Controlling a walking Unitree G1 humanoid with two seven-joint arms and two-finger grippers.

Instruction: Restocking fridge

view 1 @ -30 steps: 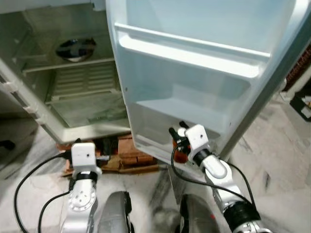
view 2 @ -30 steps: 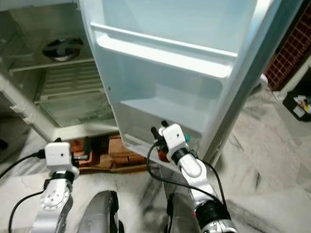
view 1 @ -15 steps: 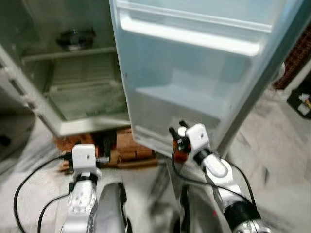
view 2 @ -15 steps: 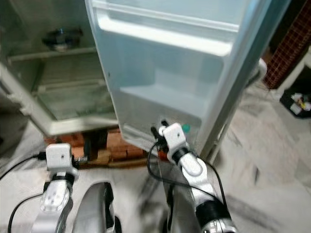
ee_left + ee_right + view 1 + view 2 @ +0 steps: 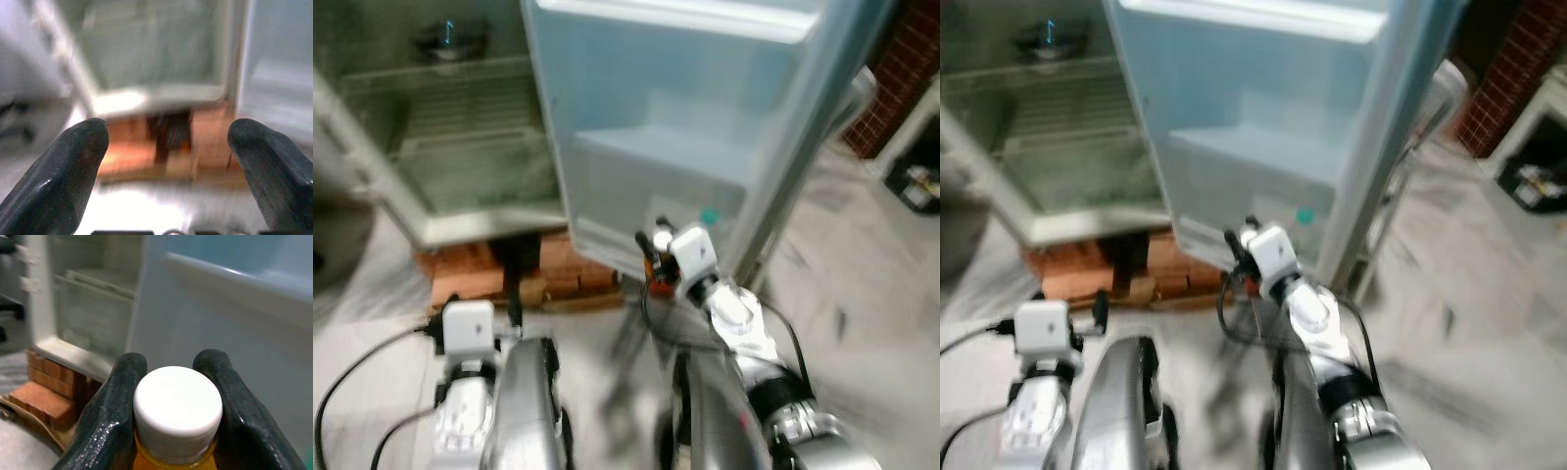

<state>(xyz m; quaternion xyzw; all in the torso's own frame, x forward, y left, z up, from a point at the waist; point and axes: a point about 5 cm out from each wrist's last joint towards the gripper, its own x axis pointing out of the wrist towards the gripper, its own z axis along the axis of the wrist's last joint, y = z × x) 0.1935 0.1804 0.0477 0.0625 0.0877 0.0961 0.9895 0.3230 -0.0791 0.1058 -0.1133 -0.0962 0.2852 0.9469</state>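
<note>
My right gripper (image 5: 176, 396) is shut on a bottle of orange liquid with a white ribbed cap (image 5: 177, 412), one black finger (image 5: 115, 401) on each side of the neck. In the eye views the bottle (image 5: 658, 284) is held low in front of the bottom edge of the open fridge door (image 5: 685, 117), under its lowest door shelf (image 5: 646, 162). My left gripper (image 5: 166, 142) is open and holds nothing. It is low on the left and points at the base of the fridge cabinet (image 5: 470, 157). All the views but the right wrist view are blurred.
The fridge stands on red bricks (image 5: 480, 279) above a pale marble floor (image 5: 862, 294). A dark round thing (image 5: 450, 39) sits on an upper wire shelf inside. A brick wall (image 5: 891, 88) and a black item (image 5: 915, 186) are at the right.
The whole picture has shifted and blurred, with the fridge now higher in view, so the camera has moved. My right gripper still holds the bottle and the left stays open.
</note>
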